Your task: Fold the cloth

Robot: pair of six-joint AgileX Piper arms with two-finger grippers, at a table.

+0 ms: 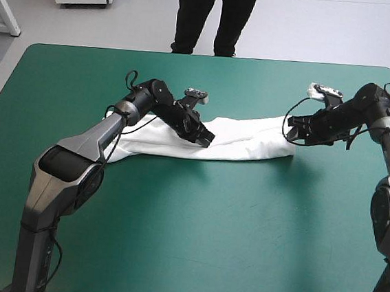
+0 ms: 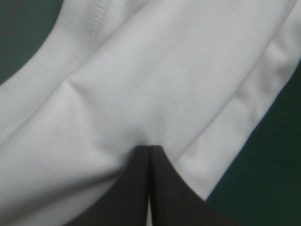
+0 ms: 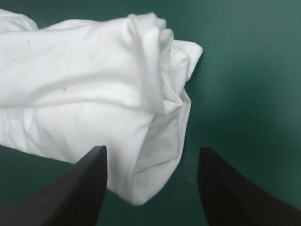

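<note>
Left tool [image 2: 149,149] pinched closed, right tool [image 3: 153,149] spread apart

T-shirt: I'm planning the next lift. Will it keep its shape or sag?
Likely floppy: the T-shirt lies in soft creased folds and puckers where the shut left tool pinches it. Probably light, thin cloth. Lifted at one point it would likely sag, the loose folds sliding open.
</note>
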